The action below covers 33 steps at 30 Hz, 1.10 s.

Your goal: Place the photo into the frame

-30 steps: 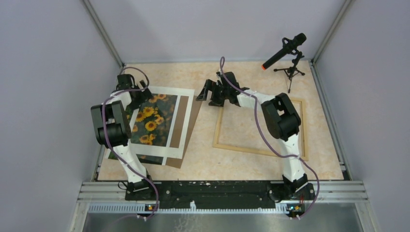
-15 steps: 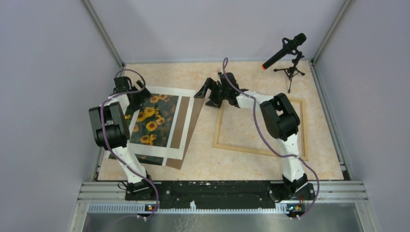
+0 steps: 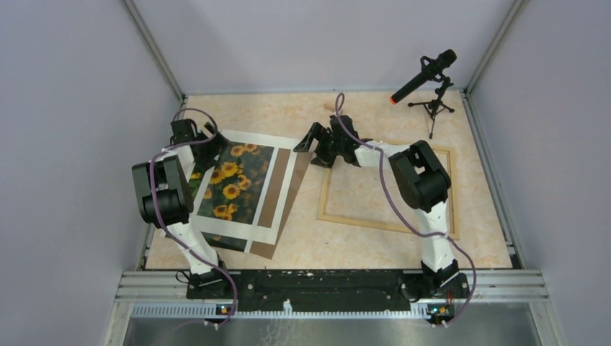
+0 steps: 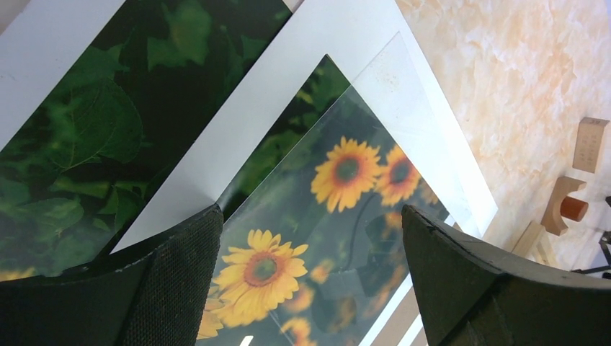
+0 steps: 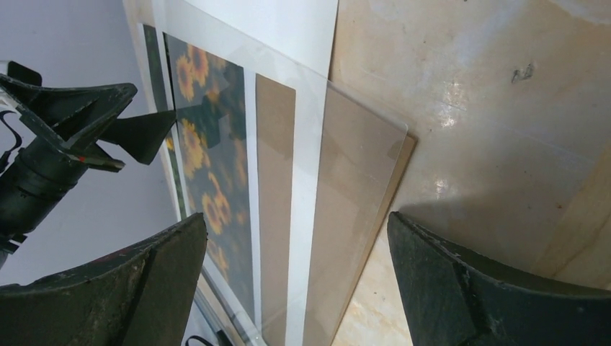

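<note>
Marbled tabletop [image 3: 360, 244] | photo [image 3: 230, 184] flat at left under clear sheet [image 5: 360, 144], well apart from frame [image 3: 375, 222] at right | left gripper [image 4: 310, 214], right gripper [image 5: 295, 220] both spread, empty, at sheet's opposite edges | step: pushing stack round to straighten it; next: likely squaring it up further

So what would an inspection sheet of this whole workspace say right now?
Surface: pale marbled table.
Job's things: photo of sunflowers lies in a skewed stack with white mat, clear sheet and brown board, on the left; frame lies empty on the right, apart from the stack.
Clutter: small wooden blocks beyond the stack.
End effectors: left end effector and right end effector both open, holding nothing, at the stack's far corners.
Cables: purple cable along each arm.
Surroundings: microphone on a tripod, far right; plain grey walls.
</note>
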Available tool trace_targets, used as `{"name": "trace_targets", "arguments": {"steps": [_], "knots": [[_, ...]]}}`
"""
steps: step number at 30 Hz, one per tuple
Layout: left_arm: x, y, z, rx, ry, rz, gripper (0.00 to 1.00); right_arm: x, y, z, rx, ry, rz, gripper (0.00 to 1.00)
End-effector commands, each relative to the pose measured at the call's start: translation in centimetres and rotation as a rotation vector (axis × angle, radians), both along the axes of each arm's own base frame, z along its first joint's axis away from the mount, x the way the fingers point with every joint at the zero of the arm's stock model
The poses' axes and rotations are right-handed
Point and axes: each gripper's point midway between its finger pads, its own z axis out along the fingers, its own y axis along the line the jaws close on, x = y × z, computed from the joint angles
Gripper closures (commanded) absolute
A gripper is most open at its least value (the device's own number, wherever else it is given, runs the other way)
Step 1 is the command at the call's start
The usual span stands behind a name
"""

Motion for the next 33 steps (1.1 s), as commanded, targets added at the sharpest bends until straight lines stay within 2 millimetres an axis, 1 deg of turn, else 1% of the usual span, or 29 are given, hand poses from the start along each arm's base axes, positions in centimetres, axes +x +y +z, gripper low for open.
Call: {"name": "trace_targets", "arguments": {"steps": [1,4,6,8,11,15,18,20,22,25,27,28,30,33], "knots": [[-6.2,-3.6,-4.6,-0.150,0.268,-0.020,0.02,-0.8,0.0,0.3,0.004,0.012,-0.020,0.06],[-6.7,-4.6,-4.4,-0.209,0.272,-0.035,0.02,-0.4,0.6,-0.7,0.022,0.029,-0.019,0.06],[-7.3,-5.1,-4.4,-0.230,0.277,-0.042,0.01,0.0,1.4,-0.6,0.057,0.028,-0.014,0.06],[-7.8,-5.4,-4.4,-0.244,0.280,-0.048,0.02,0.5,2.1,0.0,0.092,0.015,-0.004,0.06],[-8.2,-5.7,-3.9,-0.254,0.260,-0.054,0.02,0.9,3.1,1.5,0.145,-0.016,0.028,0.06],[-8.6,-6.0,-3.9,-0.266,0.261,-0.058,0.02,0.8,3.5,3.1,0.156,-0.063,0.081,0.06],[-9.1,-6.3,-4.0,-0.282,0.267,-0.051,0.02,0.3,3.1,3.9,0.119,-0.094,0.139,0.06],[-9.2,-5.9,-3.8,-0.262,0.263,-0.036,0.01,0.4,1.7,3.3,-0.035,-0.103,0.153,0.06],[-9.0,-4.7,-3.1,-0.188,0.248,-0.012,0.02,0.3,-0.4,3.1,-0.207,-0.118,0.162,0.05],[-9.3,-2.5,-1.3,-0.052,0.236,0.057,0.02,-0.7,-2.7,4.0,-0.360,-0.142,0.164,0.05],[-10.1,-1.5,-0.3,0.010,0.238,0.110,0.02,-1.8,-3.3,4.8,-0.383,-0.143,0.163,0.04],[-10.6,-1.1,0.1,0.034,0.243,0.134,0.02,-3.0,-3.2,4.7,-0.386,-0.134,0.177,0.04],[-11.7,-0.8,0.7,0.068,0.246,0.158,0.01,-5.1,-2.7,5.1,-0.378,-0.121,0.214,0.04],[-13.0,-0.6,1.4,0.105,0.242,0.165,0.02,-9.6,-1.6,5.5,-0.328,-0.080,0.286,0.04]]}}
